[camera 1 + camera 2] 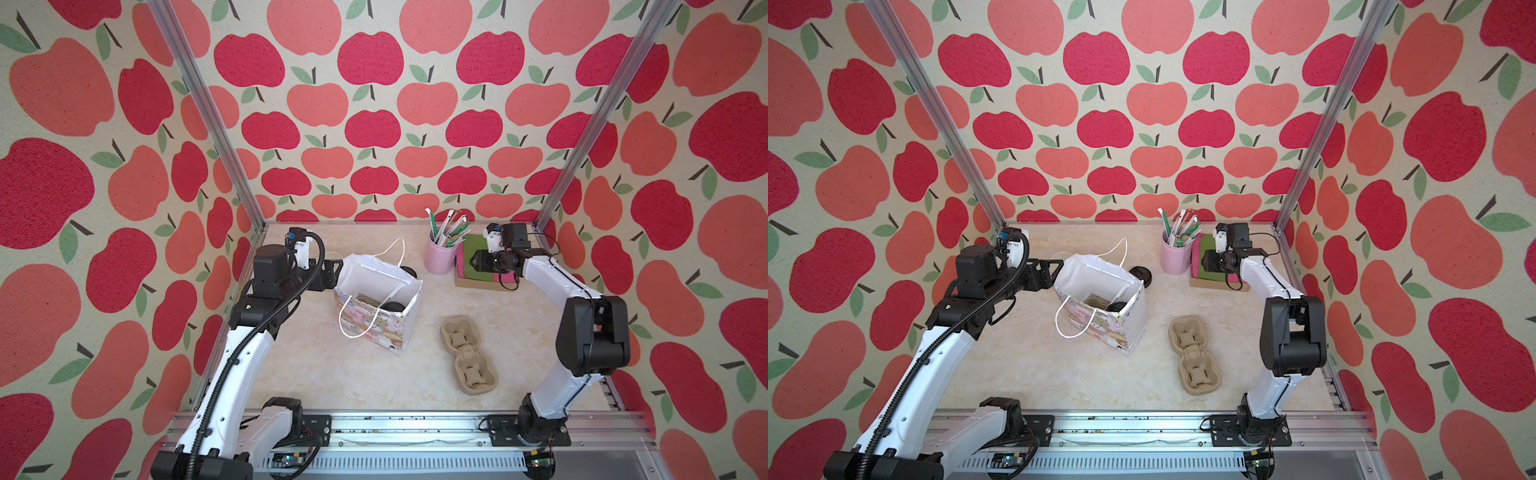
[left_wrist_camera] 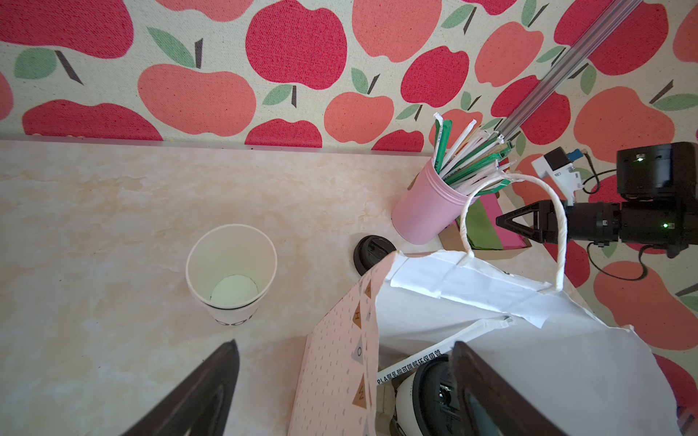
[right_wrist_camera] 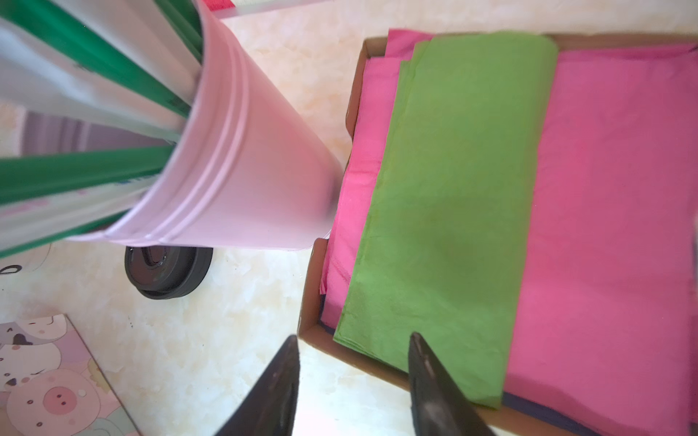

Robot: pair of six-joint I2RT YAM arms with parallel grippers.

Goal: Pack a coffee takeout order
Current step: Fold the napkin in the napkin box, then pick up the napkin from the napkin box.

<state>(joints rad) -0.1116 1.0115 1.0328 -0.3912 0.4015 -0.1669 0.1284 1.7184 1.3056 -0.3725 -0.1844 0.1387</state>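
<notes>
Tapered right gripper (image 3: 353, 336) (black) near folded green napkin (image 3: 453, 207).

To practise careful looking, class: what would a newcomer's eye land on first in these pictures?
Red and coral apple-print walls surround everything. In the middle stands an open white paper gift bag printed with cartoon animals, the left hand open near its rim, and a tan pulp two-cup carrier lies beside it. At the back, the right hand hovers open at the edge of a green napkin on pink napkins, next to a pink cylindrical holder of straws.
</notes>
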